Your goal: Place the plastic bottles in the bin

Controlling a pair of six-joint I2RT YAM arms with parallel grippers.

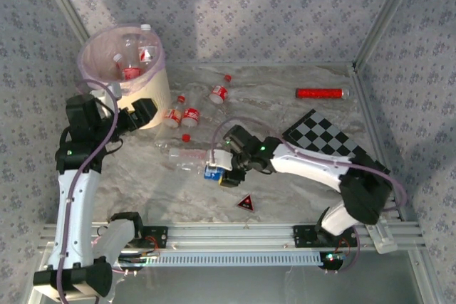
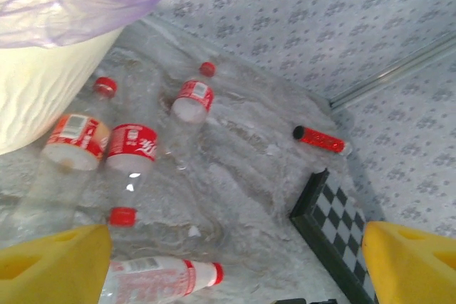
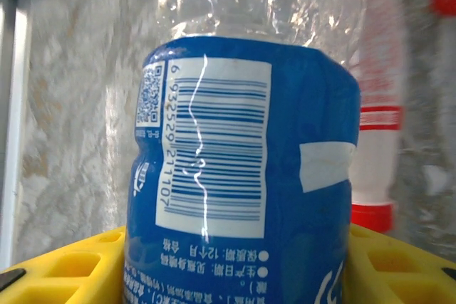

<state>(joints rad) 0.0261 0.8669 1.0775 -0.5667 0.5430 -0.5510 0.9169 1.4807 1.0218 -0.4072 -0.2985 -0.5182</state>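
Plainly, blue-labelled bottle [image 3: 242, 176], barcode [image 3: 217, 151] 6932529211107.

Blue-labelled bottle [image 3: 235, 176], black-white checkered board [image 1: 324, 137], red tube [image 1: 320, 93]

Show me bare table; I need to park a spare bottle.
Bare: the back strip between the red tube and the bottles beside the bin; the near-left patch between the left arm and the blue-label bottle. Crowded: beside the bin and around the right tool.
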